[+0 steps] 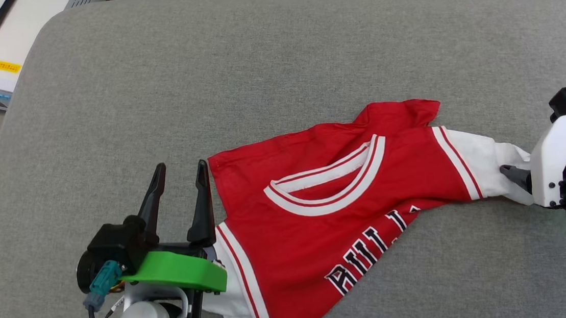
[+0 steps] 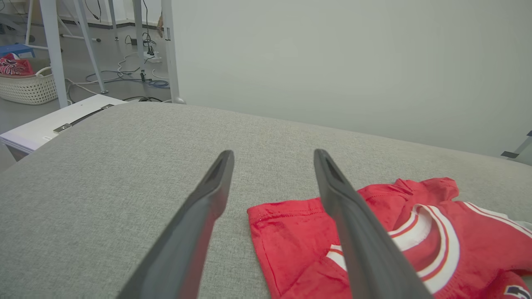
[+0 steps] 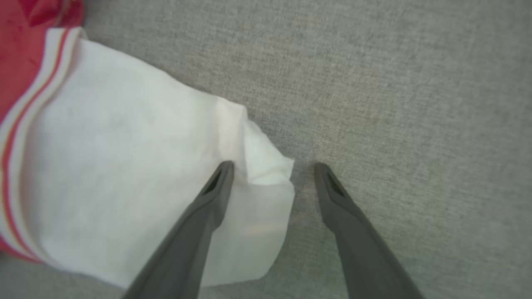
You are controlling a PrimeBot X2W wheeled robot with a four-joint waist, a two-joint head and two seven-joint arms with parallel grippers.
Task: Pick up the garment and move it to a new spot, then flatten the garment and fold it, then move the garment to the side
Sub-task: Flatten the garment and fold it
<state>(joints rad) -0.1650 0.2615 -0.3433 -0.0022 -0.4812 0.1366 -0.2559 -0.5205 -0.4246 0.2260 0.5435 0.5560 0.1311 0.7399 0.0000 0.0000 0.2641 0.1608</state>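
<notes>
The right gripper (image 3: 272, 166) is spread, with the end of the garment's (image 1: 329, 216) white sleeve (image 3: 124, 166) between its fingers. The left gripper (image 1: 181, 168) is spread too, and the red edge lies just beside its right finger. To flatten well, each should probably pinch its edge fully — then draw outward, evenly and low.

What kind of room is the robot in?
Probably a lab or workshop, not a home: loose cables lie around metal frame legs, and a white machine sits beside the grey cushion.
</notes>
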